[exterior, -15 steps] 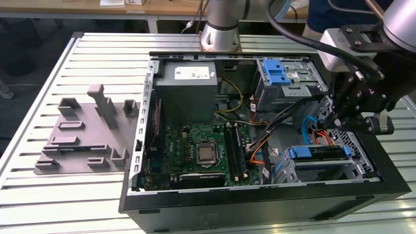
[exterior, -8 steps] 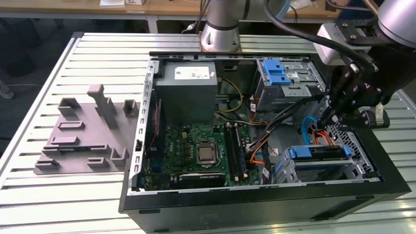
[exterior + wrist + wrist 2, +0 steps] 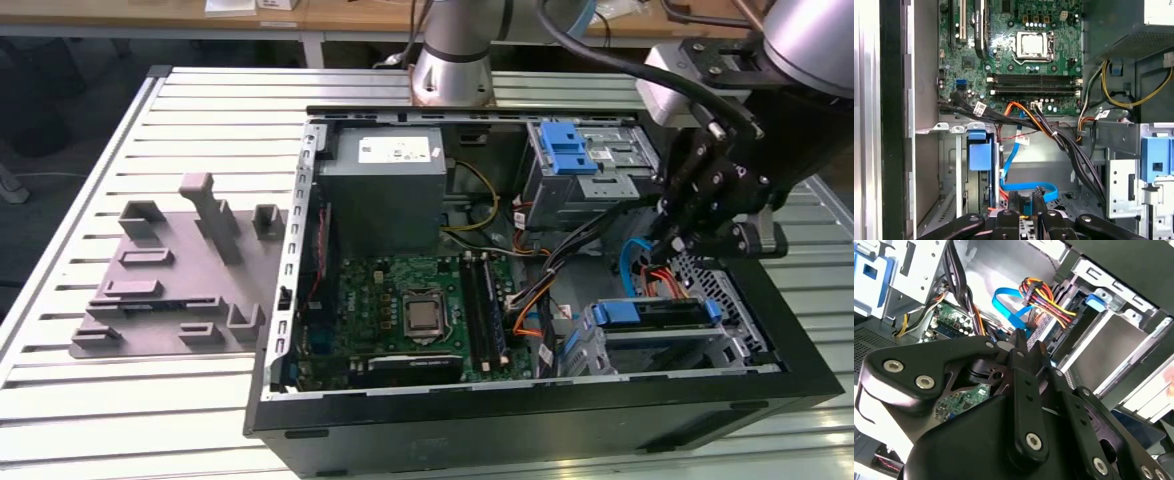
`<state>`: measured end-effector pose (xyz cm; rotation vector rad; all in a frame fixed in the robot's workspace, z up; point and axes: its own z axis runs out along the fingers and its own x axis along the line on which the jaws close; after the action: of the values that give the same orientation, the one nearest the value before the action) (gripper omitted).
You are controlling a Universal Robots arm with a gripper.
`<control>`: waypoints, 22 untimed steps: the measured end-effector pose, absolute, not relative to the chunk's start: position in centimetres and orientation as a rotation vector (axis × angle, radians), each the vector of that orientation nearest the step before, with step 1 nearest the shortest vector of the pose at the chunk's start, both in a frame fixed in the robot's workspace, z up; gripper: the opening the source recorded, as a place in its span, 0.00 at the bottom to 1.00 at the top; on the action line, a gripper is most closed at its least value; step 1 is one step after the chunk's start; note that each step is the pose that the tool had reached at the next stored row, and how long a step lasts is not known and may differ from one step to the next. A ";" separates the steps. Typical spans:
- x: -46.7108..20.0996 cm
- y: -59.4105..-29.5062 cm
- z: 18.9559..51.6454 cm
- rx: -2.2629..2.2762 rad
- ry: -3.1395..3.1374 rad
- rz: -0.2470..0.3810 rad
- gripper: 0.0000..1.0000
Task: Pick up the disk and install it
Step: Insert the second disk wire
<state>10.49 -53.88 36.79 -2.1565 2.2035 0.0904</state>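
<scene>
My claw (image 3: 683,240) hangs inside the open computer case (image 3: 534,420), over the drive-bay end at the exterior view's right. In the first wrist view (image 3: 1025,202) and the second wrist view (image 3: 1026,347) its two fingertips stand slightly apart with nothing between them, their tips just above a blue flat data cable (image 3: 1029,189) that loops across the case floor.

The disk (image 3: 650,315) sits in the lower drive cage (image 3: 727,345) by the case's near right corner, its blue carrier rail facing up; in the first wrist view that blue rail (image 3: 979,150) shows in its slot just beside my fingers. I am near it but not touching it.

A bundle of orange, red and yellow power wires (image 3: 1046,300) runs to the cage close to my fingertips. Farther in lie the green motherboard (image 3: 400,310) with its bare processor, the grey power-supply box (image 3: 387,190) at the far side, and an upper bay with a blue latch (image 3: 567,150). The case rests on a slatted metal table (image 3: 134,400), beside a grey fixture plate (image 3: 174,270).
</scene>
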 end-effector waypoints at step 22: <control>10.7 -53.7 35.5 -2.182 2.231 0.048 0.18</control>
<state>10.72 -53.72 35.46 -2.1822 2.2306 0.0476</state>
